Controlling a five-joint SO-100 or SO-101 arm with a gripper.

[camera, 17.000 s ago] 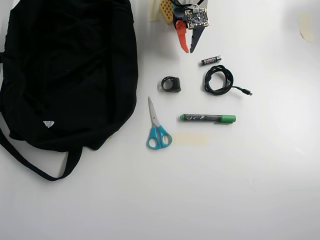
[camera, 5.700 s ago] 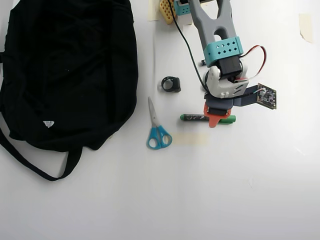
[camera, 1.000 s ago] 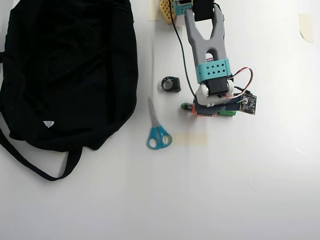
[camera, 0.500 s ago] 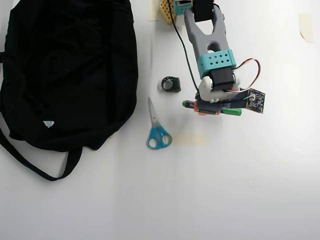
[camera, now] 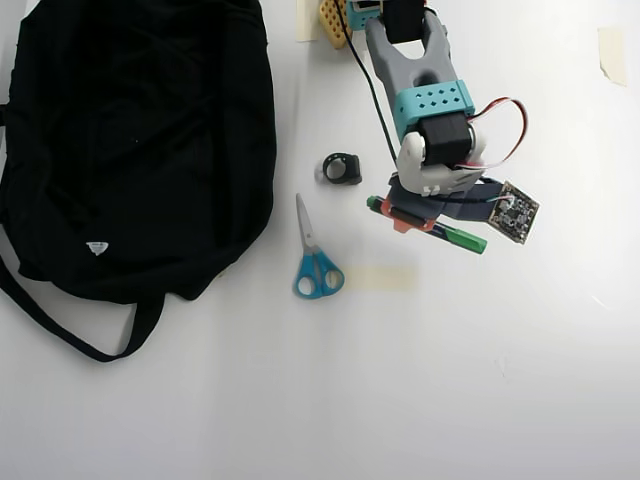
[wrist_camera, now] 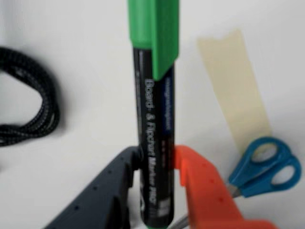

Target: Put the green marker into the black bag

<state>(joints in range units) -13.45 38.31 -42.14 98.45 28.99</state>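
Observation:
The green marker [wrist_camera: 155,109] has a dark barrel with white lettering and a bright green cap; in the wrist view it runs up the middle of the picture. My gripper [wrist_camera: 157,164] is shut on its barrel, dark finger on the left, orange finger on the right. From overhead the marker [camera: 455,236] hangs tilted under the gripper [camera: 408,215], lifted off the table, green cap to the lower right. The black bag [camera: 130,140] lies far left, well apart from the arm.
Blue-handled scissors [camera: 314,255] lie between bag and arm, with a strip of tan tape [camera: 380,277] just right of their handles. A small black ring-like part [camera: 342,168] sits left of the arm. A coiled black cable [wrist_camera: 28,109] shows at the wrist view's left. Another tape piece [camera: 611,50] is top right.
The gripper has risen with the marker in it; the marker has swung from nearly level to tilted, its green cap now lower right. Nothing else moved.

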